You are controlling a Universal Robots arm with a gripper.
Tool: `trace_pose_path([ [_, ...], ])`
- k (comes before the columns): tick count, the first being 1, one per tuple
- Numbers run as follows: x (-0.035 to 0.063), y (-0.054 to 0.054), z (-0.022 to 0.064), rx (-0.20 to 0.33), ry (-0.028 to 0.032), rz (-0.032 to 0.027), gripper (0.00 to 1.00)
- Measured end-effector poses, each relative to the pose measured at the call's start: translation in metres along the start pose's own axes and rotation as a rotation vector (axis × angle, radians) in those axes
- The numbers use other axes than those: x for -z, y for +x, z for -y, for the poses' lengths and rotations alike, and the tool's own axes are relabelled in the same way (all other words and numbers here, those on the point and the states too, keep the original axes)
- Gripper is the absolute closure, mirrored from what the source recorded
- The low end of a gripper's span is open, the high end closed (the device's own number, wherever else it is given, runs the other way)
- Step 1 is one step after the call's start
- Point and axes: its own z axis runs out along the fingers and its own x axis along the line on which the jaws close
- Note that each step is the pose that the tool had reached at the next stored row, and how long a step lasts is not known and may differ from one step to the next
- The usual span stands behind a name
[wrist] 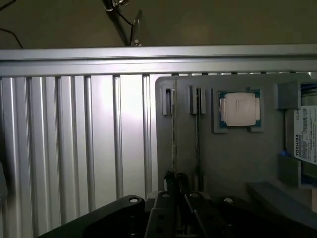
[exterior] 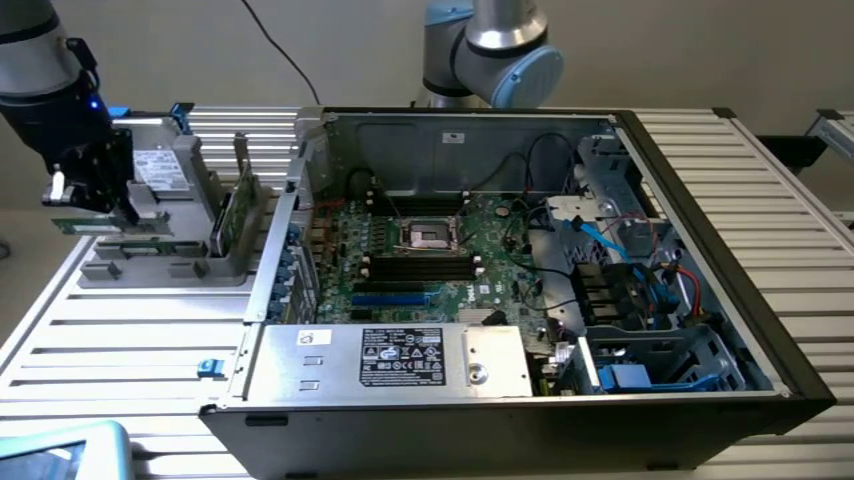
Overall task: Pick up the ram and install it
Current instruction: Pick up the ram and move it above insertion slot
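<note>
At the exterior view's upper left, the arm's pincer (exterior: 96, 212) hangs over a grey parts holder (exterior: 160, 270) on the slatted surface (exterior: 134, 340), its fingers pressed together on the ram (exterior: 114, 229), a narrow green stick lying level just under them. The open computer case (exterior: 454, 150) fills the centre and right of that frame, well apart from the stick, its motherboard (exterior: 400, 260) exposed. In the wrist view the ram (wrist: 173, 144) appears edge-on as a thin line running out from the pincer (wrist: 176, 179) across the holder (wrist: 233, 158), with a square silver processor chip (wrist: 239, 110) seated nearby.

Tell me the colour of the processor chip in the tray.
The processor chip is silver; clearest in the wrist view.
</note>
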Motion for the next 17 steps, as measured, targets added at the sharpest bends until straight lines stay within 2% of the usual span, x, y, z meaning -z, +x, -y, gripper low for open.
trace_pose_path([
  [6, 0.0272, 0.000, -0.0010, 0.000, 0.0000, -0.0010, 0.87],
  [9, 0.0413, -0.001, 0.0019, 0.000, 0.0000, -0.0014, 0.87],
  [12, 0.0550, -0.001, 0.0083, 0.000, 0.0000, -0.0014, 0.87],
  [17, 0.0745, -0.002, 0.0272, 0.000, -0.0002, -0.0015, 0.87],
])
